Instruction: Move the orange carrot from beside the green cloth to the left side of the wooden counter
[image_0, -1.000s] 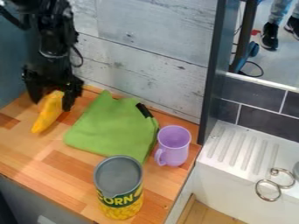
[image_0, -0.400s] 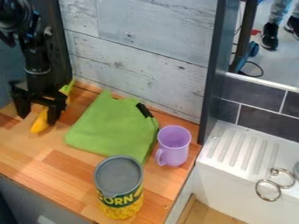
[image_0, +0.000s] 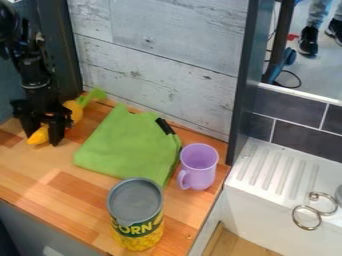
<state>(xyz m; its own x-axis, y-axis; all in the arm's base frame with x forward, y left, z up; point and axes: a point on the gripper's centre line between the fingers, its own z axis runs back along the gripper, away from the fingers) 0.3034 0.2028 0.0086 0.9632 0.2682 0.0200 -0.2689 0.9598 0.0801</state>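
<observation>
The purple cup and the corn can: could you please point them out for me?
Purple cup (image_0: 202, 172): camera view, on the outer wall of its body.
Corn can (image_0: 135, 200): camera view, on its grey top.

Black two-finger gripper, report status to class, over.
Gripper low over the elongated yellow toy vegetable with green top; grip unclear. Green cloth with black tab lying close beside.

Lit brightly and softly, with faint sheen toward the left edge of the wooden counter (image_0: 70, 187); dimmer below the front edge.
</observation>
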